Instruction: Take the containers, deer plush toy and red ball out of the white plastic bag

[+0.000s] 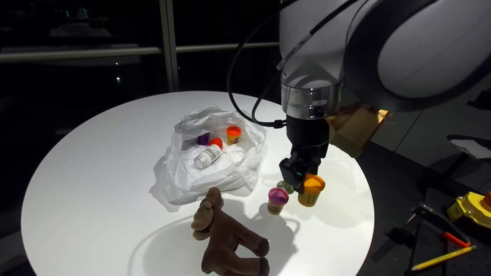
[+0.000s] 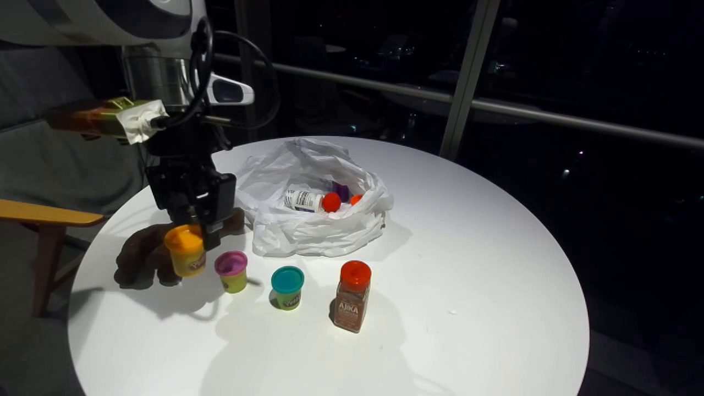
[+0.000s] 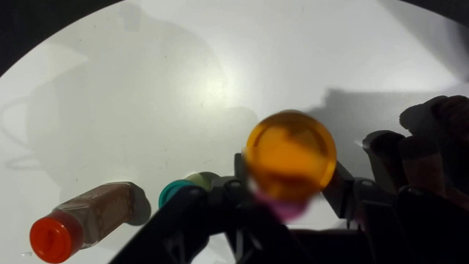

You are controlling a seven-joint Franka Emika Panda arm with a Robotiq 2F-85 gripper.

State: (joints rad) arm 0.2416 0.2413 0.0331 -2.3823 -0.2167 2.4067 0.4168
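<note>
You are pinching the orange tub (image 1: 310, 191) in the gripper (image 3: 290, 176), outside the bag (image 2: 319, 236), near the pink-lidded tub (image 2: 231, 271). Its base is possibly hovering, hard to tell; be lowering it straight, releasing once it's sitting flat.

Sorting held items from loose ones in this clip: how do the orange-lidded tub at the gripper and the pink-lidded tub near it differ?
The orange-lidded tub is held in the gripper; the pink-lidded tub stands free on the table. The orange-lidded tub's body looks a deeper yellow than the pink-lidded tub's. In the wrist view, the orange-lidded tub partly hides the pink-lidded tub. Both are round, lidded and outside the white bag.
</note>
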